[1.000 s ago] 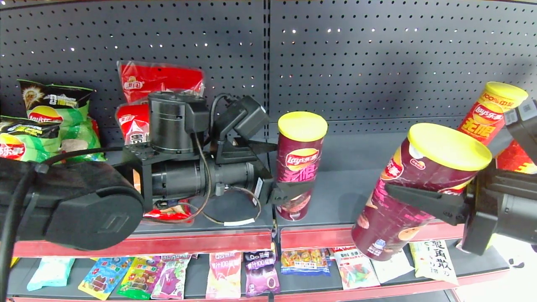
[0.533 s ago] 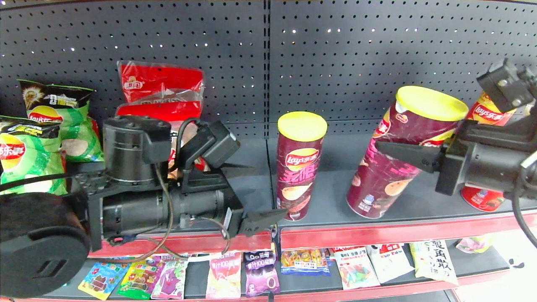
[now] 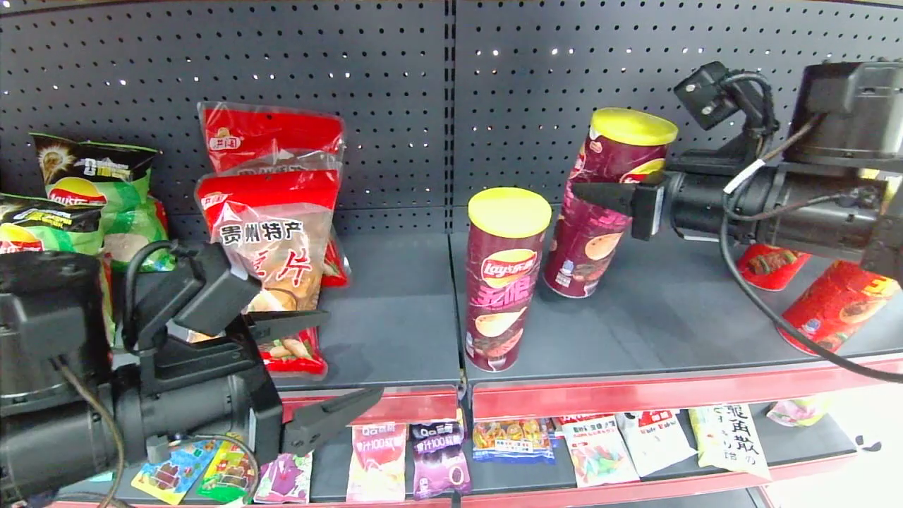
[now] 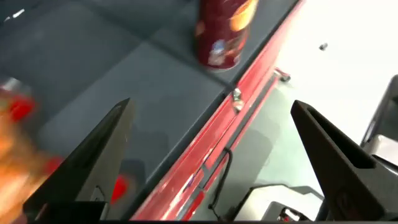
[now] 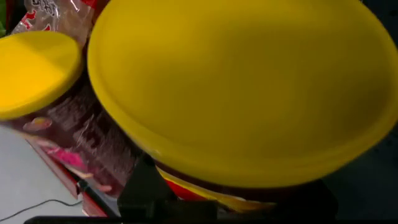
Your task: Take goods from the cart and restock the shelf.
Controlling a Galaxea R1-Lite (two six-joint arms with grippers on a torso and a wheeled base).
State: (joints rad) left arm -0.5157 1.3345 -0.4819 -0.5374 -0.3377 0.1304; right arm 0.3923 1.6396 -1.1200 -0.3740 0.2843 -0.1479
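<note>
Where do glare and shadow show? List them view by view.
Head view: light pricks through the pegboard holes, the lower right corner burns out white, the shelf is softly lit with no hard shadows. Left wrist view: the floor past the red shelf edge is washed out white. Right wrist view: the yellow lid of the held can is evenly lit, dark shade beneath its rim.

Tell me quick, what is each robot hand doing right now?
Left gripper: open, holding nothing.
Right gripper: shut on the purple chip can with the yellow lid.
</note>
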